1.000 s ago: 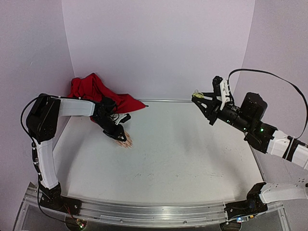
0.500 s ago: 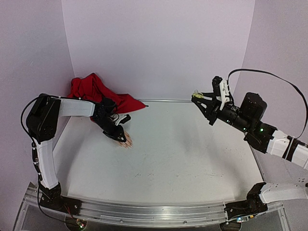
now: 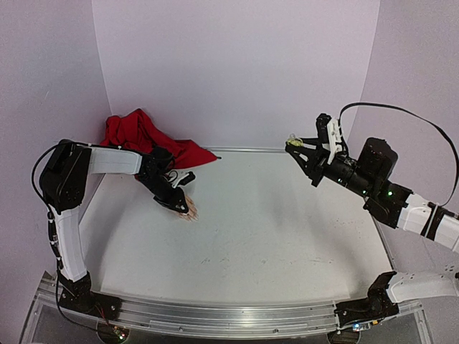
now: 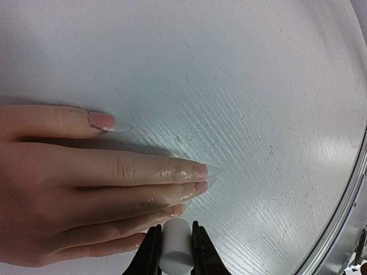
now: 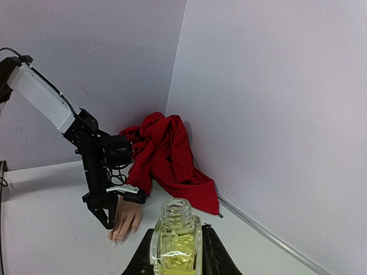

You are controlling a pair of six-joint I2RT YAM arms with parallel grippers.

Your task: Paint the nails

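Colours: hand pale peach; nails pink. Sleeve red. Bottle clear, yellow liquid. Cap white. Table white, fine streaks; walls lilac.

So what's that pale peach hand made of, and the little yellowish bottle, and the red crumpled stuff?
The pale peach mannequin hand looks like silicone or soft plastic: smooth, slightly shiny, with moulded knuckle creases. The small yellowish bottle seems clear glass, maybe plastic: bright glints, liquid showing through. The crumpled red sleeve is matte cloth, with soft folds.
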